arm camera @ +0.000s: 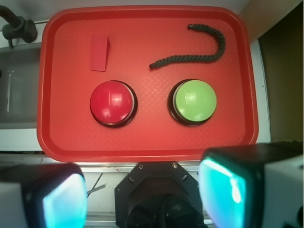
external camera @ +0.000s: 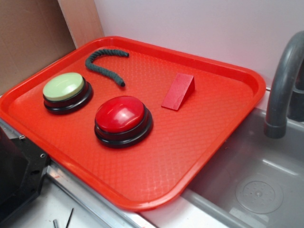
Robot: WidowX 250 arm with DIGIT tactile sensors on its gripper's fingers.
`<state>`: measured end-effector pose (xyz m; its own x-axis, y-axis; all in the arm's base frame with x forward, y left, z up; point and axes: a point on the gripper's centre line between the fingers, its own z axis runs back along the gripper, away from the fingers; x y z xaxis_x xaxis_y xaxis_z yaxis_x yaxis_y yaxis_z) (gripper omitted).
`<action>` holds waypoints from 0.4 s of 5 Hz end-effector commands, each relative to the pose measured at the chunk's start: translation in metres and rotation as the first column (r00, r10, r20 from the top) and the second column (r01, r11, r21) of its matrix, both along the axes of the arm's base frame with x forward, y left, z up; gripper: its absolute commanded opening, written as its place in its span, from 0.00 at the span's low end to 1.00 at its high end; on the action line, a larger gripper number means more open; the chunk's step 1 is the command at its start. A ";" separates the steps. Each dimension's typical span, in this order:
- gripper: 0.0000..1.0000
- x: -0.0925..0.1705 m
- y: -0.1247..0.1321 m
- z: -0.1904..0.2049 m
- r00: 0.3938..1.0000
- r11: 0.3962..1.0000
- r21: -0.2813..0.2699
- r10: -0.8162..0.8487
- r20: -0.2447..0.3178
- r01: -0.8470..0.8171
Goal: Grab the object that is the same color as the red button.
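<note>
At the bottom of the wrist view the claw (arm camera: pixel 142 199) stands wide apart and empty, short of the tray (arm camera: pixel 52 142). Beyond it sit the red button (arm camera: pixel 113 102) and green button (arm camera: pixel 194 101), then the rope (arm camera: pixel 199 56). The wedge (arm camera: pixel 99 53) lies upper left, untouched. Approach step, I judge: next move calls for reaching past the red button, over the wedge

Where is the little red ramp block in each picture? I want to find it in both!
Exterior view: the red wedge lies right of centre on the red tray, up and to the right of the red button.
Wrist view: the red wedge lies in the tray's upper left, just above the red button.
Shared landmark: the red button, which sits beside the wedge in both views.
</note>
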<state>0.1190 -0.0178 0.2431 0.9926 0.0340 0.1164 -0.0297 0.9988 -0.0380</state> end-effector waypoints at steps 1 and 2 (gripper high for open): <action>1.00 0.000 0.000 0.000 1.000 1.000 0.000 0.000 0.000 0.000; 1.00 0.018 -0.009 -0.013 0.999 0.999 -0.029 0.038 0.030 -0.037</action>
<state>0.1349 -0.0252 0.2259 0.9888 0.0754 0.1287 -0.0680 0.9958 -0.0616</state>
